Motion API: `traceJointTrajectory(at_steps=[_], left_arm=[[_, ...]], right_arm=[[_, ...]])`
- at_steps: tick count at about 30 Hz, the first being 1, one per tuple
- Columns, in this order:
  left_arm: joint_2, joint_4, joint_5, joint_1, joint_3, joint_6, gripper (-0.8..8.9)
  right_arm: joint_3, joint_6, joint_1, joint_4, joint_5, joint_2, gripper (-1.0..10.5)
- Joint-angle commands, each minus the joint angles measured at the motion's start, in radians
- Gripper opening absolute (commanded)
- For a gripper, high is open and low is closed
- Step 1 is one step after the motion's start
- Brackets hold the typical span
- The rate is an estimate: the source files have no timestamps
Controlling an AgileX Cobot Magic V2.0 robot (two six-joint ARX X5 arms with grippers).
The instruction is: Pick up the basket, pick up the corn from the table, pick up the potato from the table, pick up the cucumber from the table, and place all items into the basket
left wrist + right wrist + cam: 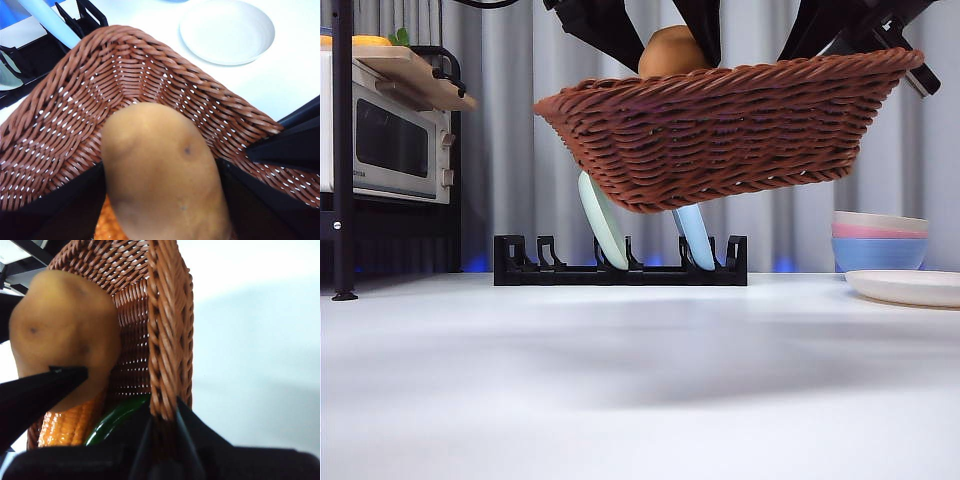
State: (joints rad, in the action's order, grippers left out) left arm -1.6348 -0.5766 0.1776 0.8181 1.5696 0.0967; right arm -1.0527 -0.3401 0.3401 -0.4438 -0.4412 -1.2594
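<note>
The white tabletop (pixel 640 380) stretches bare across the foreground of the front view, and above it the reddish-brown wicker basket (pixel 720 130) hangs in the air, tilted so that its left end sits lower than its right. The right gripper (pixel 162 415) holds the basket, its jaws narrowed onto the braided rim with one jaw inside the wall and one outside. The left gripper (pixel 160 190) holds the tan potato (pixel 162 170) between its two jaws, one on each flank, and the potato sits over the basket's interior; in the front view its rounded top (pixel 672 52) shows just above the rim between dark arm parts. In the right wrist view, the orange ribbed corn (pixel 67 422) lies on the basket floor below the potato, and just beside it lies the dark green cucumber (pixel 115 417), close against the wall that the right gripper clamps. A patch of the corn's orange also shows under the potato in the left wrist view. Behind the basket, a black dish rack (pixel 620 265) stands on the tabletop with a pale green plate (pixel 602 222) and a light blue plate (pixel 695 238) upright in its slots. At the right stand stacked bowls (pixel 880 240) beside a white plate (pixel 910 287), and a microwave (pixel 385 140) sits on a shelf at the left.
</note>
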Motion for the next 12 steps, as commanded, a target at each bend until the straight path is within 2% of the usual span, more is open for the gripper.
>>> traceJointTrajectory(at_steps=[1,6,12], left_arm=[[0.006,0.001,0.001,-0.002,0.013,-0.011,5.31],[0.023,-0.027,0.002,-0.002,0.069,-0.014,5.31],[0.035,-0.171,0.006,-0.002,0.231,-0.051,5.31]], right_arm=[[-0.013,-0.001,0.003,0.015,-0.003,0.008,-0.1],[-0.013,-0.002,0.003,0.015,-0.003,0.008,-0.1],[-0.013,-0.002,0.003,0.016,0.007,-0.012,-0.1]])
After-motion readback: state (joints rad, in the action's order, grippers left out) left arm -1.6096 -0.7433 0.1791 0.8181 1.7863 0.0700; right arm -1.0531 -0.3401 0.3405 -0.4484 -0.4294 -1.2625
